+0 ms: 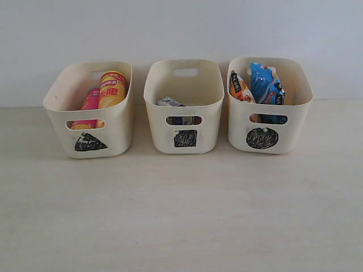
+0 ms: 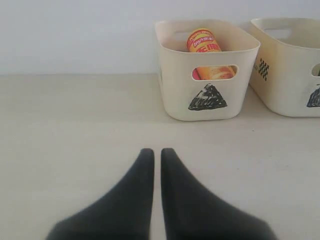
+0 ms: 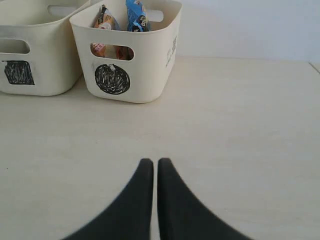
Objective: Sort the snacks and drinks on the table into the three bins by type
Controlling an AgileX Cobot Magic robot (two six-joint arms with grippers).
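Observation:
Three cream bins stand in a row at the back of the table (image 1: 181, 215). The triangle bin (image 1: 116, 133) holds the yellow chip can (image 1: 112, 89) and the pink chip can (image 1: 89, 103). In the square bin (image 1: 210, 133) lie the drink cartons (image 1: 170, 103), mostly hidden. The circle bin (image 1: 295, 133) holds the orange-white-black bag (image 1: 240, 86) and the blue-black bag (image 1: 266, 85). Neither gripper shows in the exterior view. My left gripper (image 2: 157, 152) is shut and empty over bare table, short of the triangle bin (image 2: 175, 95). My right gripper (image 3: 155, 162) is shut and empty, short of the circle bin (image 3: 150, 75).
A plain white wall (image 1: 181, 28) rises right behind the bins. The bins stand close together with narrow gaps between them. The table's right edge shows at the far corner (image 3: 315, 67) in the right wrist view.

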